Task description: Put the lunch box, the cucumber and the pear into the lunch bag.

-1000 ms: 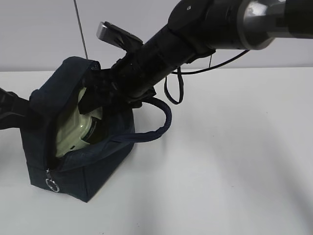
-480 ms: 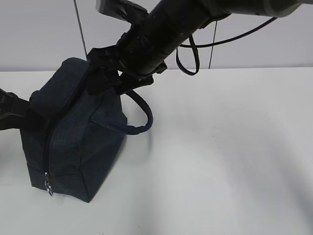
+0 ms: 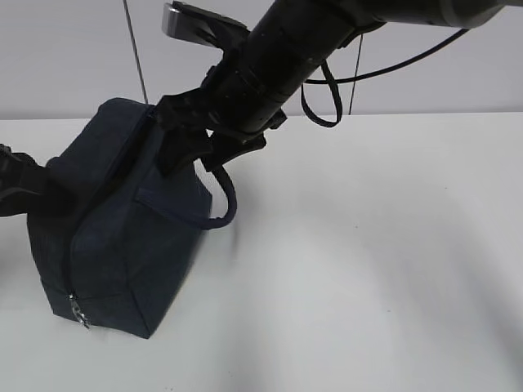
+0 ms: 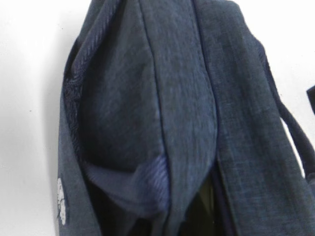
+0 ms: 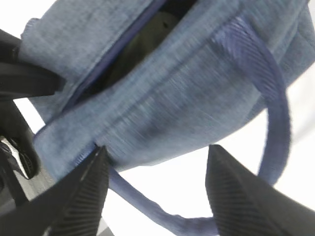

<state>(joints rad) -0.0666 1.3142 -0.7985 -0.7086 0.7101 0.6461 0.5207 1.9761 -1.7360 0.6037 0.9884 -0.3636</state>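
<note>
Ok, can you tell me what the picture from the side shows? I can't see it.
A dark blue lunch bag sits on a white table, its top folded almost shut. A black robot arm reaches down to its top, and one handle loops out sideways.

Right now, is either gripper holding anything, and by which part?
Right gripper is open by the bag, holding nothing. Left gripper is against the bag's side; its hold cannot be told.

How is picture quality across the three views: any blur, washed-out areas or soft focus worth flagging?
Exterior view: sharp, even light, soft shadows on the table right of the lunch bag. Left wrist view: the bag fills the frame, weave slightly soft, table blown out white. Right wrist view: motion blur smears the fabric and handle; the open right tool shows as dark fingers with no shadow detail.
</note>
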